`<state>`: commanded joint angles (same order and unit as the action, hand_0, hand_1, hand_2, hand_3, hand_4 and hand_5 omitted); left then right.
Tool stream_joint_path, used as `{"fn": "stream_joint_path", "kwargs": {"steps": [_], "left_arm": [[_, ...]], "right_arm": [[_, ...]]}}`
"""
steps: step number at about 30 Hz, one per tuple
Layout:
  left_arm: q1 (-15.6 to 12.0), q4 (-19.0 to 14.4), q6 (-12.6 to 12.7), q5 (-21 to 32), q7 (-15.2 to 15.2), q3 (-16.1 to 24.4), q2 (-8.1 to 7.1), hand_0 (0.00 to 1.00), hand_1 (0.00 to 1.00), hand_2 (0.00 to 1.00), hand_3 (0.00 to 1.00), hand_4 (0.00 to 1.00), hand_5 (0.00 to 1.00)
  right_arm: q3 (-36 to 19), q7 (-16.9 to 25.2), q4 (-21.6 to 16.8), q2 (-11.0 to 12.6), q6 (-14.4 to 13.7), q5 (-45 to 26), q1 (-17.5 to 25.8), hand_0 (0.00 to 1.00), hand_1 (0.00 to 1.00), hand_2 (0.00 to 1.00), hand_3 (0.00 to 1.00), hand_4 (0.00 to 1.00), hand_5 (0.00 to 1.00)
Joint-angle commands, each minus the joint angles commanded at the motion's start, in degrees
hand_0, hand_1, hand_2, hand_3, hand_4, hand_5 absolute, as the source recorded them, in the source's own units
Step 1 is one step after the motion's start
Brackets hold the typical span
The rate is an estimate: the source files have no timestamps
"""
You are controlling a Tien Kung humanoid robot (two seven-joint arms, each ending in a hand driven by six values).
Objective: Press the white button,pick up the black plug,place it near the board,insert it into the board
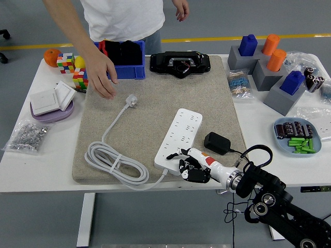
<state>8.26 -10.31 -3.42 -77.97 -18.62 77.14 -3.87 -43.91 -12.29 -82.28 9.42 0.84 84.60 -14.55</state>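
Observation:
A white power strip lies on the grey mat, its near end toward me. My right hand rests at that near end, one finger stretched onto the strip's corner and the others curled under, holding nothing. A black plug adapter sits just right of the strip with its thin black cable running toward my wrist. The strip's white plug lies at mid-mat, its cord coiled at the mat's front left. A person's hand reaches down just left of the white plug.
On the back of the mat are a blue bin and a black device. Cubes, an orange and white switches are at the left, grey blocks and a plate of small parts at the right.

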Motion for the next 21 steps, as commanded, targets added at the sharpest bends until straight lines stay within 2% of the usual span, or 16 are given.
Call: {"fn": "stream_joint_path", "kwargs": {"steps": [21], "left_arm": [[0.18,0.00,0.10,0.28,0.08,0.11,0.16,0.708,0.662,0.589,0.682,0.650,0.284]], "right_arm": [[0.30,-0.41,0.28,-0.02,0.11,0.40,0.09,0.002,0.002,0.133,0.756,0.121,0.002]]}}
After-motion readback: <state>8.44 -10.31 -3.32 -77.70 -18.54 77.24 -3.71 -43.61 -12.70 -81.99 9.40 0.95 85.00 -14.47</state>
